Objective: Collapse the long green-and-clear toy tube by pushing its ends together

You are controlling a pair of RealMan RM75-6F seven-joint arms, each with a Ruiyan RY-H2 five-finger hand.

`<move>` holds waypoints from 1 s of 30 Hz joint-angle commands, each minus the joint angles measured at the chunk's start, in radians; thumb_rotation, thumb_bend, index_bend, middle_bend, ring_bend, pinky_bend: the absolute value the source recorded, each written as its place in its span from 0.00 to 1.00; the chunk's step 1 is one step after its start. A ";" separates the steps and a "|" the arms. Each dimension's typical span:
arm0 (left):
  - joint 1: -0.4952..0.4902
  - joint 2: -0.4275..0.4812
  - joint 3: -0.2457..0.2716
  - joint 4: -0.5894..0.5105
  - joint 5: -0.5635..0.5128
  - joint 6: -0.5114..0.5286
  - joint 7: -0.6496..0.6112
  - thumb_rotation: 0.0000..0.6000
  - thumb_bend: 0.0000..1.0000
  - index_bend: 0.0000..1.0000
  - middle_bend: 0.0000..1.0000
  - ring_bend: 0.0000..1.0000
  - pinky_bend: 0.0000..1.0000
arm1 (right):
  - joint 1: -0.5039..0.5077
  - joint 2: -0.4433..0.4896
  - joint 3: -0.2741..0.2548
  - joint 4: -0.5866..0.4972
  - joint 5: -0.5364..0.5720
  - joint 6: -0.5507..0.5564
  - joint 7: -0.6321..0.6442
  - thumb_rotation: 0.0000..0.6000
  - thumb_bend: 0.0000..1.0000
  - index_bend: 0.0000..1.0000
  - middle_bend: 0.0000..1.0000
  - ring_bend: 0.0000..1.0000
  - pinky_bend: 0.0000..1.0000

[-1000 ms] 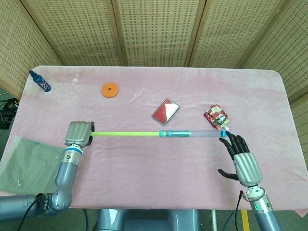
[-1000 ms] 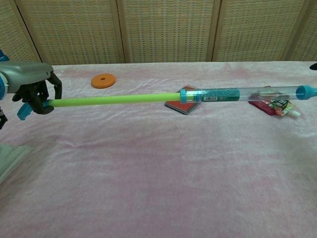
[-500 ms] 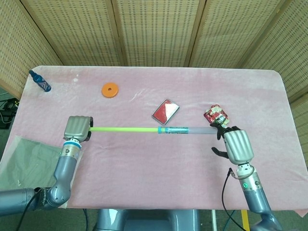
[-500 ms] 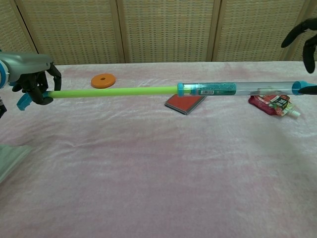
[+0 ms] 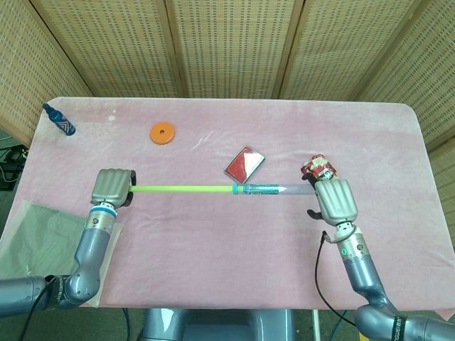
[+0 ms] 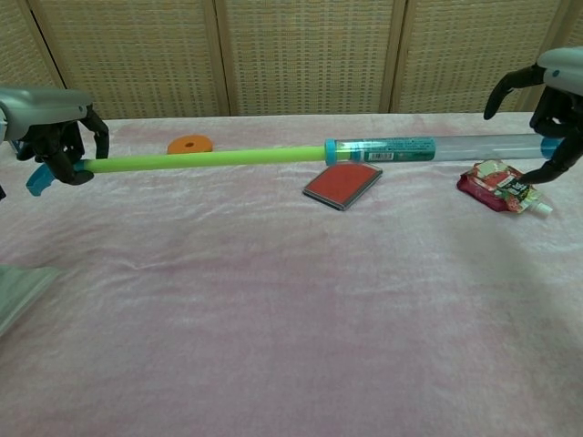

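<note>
Left hand (image 6: 56, 137) grips the tube (image 6: 273, 157) by its green end; right hand (image 6: 552, 107) curls round the clear end, with the tube spanning between them off the table (image 5: 234, 249). Chest view shows the dark fingers (image 6: 70, 155); head view mostly the hands' backs. Right hand's contact is hard to make out. Cloth (image 5: 39, 241) lies beneath the left forearm. Red card (image 6: 342, 182) sits just beyond the tube, pouch (image 6: 496, 187) under the right hand, disc (image 6: 189, 144) and bottle (image 5: 60, 121) beyond the left.
</note>
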 commanded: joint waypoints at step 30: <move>-0.034 0.048 0.024 -0.060 -0.005 0.036 -0.039 1.00 0.58 0.67 0.83 0.75 0.73 | 0.083 -0.040 0.006 0.170 0.134 0.063 -0.002 1.00 0.50 0.70 1.00 1.00 0.81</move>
